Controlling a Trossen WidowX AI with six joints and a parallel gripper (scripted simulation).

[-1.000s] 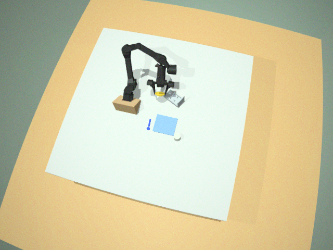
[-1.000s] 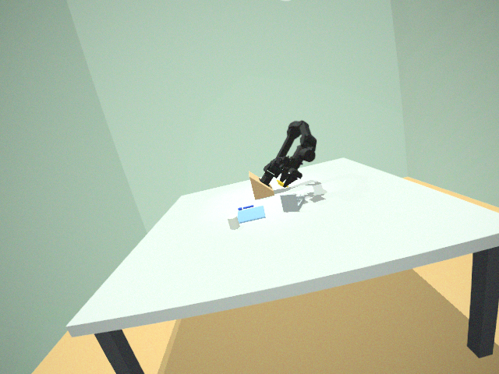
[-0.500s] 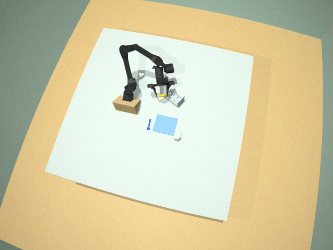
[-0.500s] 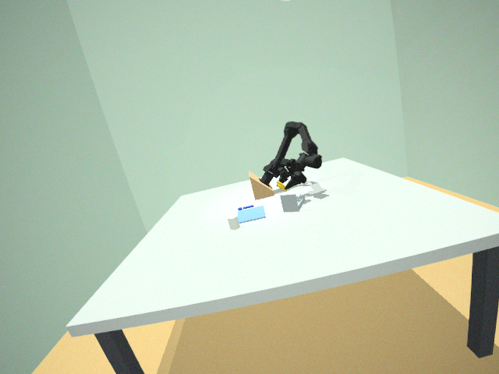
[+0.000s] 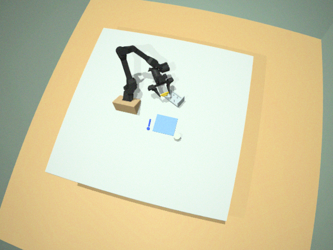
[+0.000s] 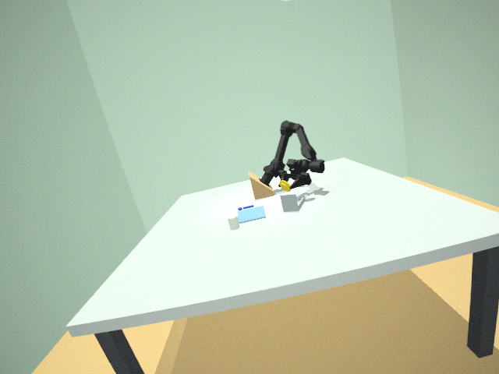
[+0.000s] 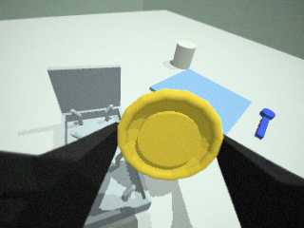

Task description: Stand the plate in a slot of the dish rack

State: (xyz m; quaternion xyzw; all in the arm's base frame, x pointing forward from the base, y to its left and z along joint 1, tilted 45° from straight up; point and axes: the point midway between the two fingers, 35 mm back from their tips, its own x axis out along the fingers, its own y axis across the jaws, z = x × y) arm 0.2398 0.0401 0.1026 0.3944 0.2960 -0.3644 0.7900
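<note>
Jaws around unmarked yellow plate (image 7: 170, 138)

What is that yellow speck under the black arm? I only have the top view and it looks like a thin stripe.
Observer: It is a round yellow plate, seen edge-on from above; the wrist view shows its full face.
Operator: Is the hand actually holding it?
Observer: Yes, the hand is shut on the plate, a dark finger against each side of its rim.
Operator: Is it in the grey rack?
Observer: Not yet. In the exterior view the plate hangs in the air above the dish rack.
</note>
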